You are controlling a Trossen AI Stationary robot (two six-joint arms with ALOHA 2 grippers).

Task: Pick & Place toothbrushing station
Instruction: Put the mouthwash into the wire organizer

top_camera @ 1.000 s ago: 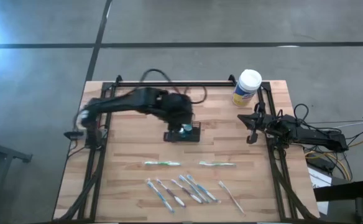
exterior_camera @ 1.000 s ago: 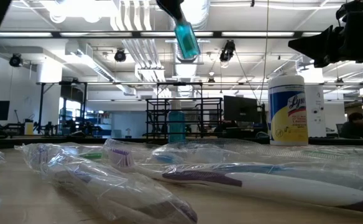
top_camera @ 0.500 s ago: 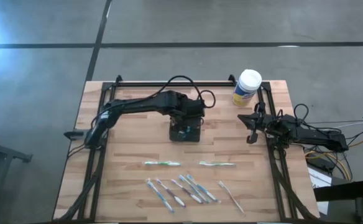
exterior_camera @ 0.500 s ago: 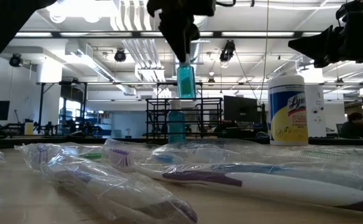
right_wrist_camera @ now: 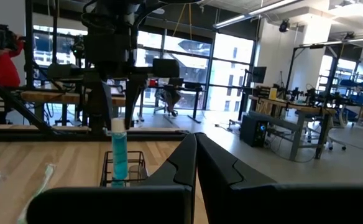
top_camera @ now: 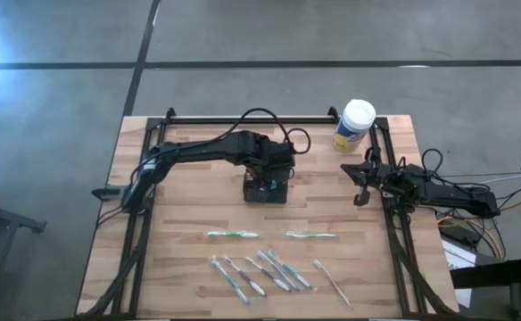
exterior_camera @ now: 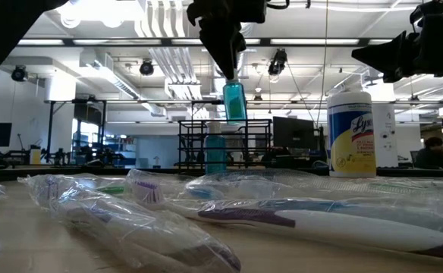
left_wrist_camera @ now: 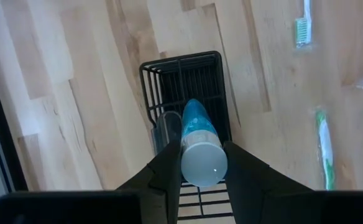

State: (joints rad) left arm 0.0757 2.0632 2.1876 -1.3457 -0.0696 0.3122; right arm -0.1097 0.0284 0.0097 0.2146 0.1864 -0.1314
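My left gripper [top_camera: 267, 181] is shut on a teal-blue bottle [exterior_camera: 234, 102] with a pale cap, and hangs over the small black wire basket [left_wrist_camera: 188, 70] at the table's middle. A second blue bottle [exterior_camera: 215, 152] stands in the basket. Two green-white toothbrushes and several others [top_camera: 262, 272] lie flat near the table's near edge. My right gripper [top_camera: 360, 185] waits shut at the table's right edge. My left gripper pinches the bottle's capped upper end [left_wrist_camera: 201, 163] between its two fingers [left_wrist_camera: 169, 169]. The fingers come from above, pointing down. The bottle hangs below them, cap up and slightly tilted, lifted clear above the basket [exterior_camera: 225, 144].
A white-lidded, yellow-labelled canister [top_camera: 356, 125] stands at the far right corner. Black frame rails [top_camera: 140, 232] run along the table's left, right and far edges. Bare wood lies between the basket and the green-white toothbrushes.
My left gripper has swung toward the table's right and come down over the basket with the bottle. The bottle, tilted and higher a second ago, now hangs nearly upright and lower, just above the basket.
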